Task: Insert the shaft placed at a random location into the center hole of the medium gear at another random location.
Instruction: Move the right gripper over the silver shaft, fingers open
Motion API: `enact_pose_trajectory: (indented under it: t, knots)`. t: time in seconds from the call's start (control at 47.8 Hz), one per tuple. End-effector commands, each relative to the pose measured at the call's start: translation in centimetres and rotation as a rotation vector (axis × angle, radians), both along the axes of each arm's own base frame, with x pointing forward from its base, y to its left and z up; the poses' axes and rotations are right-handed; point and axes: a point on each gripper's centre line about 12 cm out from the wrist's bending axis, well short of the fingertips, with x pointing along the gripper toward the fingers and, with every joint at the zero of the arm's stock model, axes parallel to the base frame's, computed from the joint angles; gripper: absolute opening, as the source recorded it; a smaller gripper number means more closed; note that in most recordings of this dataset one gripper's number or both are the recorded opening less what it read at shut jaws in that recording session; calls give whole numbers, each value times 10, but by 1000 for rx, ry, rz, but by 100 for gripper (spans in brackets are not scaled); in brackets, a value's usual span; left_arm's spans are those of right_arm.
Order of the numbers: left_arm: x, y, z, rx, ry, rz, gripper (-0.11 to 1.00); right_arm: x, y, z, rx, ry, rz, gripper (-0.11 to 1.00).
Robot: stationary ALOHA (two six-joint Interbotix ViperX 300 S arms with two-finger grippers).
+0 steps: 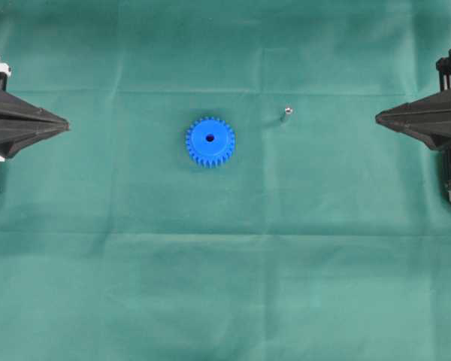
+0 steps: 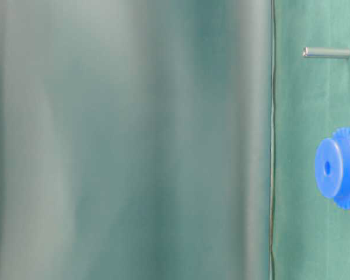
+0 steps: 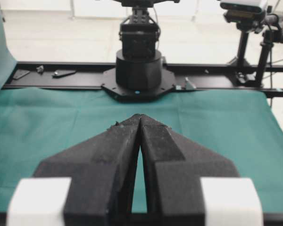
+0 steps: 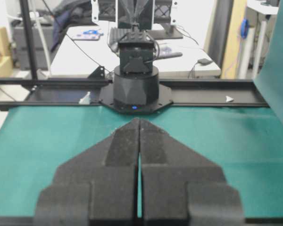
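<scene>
Shaft (image 1: 287, 112) untouched, both end effectors closed, empty

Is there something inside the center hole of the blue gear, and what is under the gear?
The center hole of the medium gear looks dark and empty; the shaft stands apart on the green cloth. The gear rests on that cloth. The cloth directly beneath it is covered.

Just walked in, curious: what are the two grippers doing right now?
Left gripper: closed, holding nothing.
Right gripper: closed, holding nothing.
</scene>
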Motion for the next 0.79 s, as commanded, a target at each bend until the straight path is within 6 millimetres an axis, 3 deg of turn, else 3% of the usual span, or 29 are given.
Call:
enact_pose_trajectory:
  t: [0.0,0.209,0.481,0.606,0.773]
  knots:
    - [4,-6,15,1,-31,-33,0,3,0,5,20,-5,-1,1]
    - [4,-8,16,1,-23,-43,0,9,-4,0,25,29,-20,1]
    - [4,-8,14,4,-11,-41,0,27,-26,-29,35,122,-115,4]
    - [4,-7,14,7,-8,-37,0,38,-34,-46,41,185,-142,29]
    - [4,-6,14,9,-8,-31,0,58,-51,-80,37,300,-196,81]
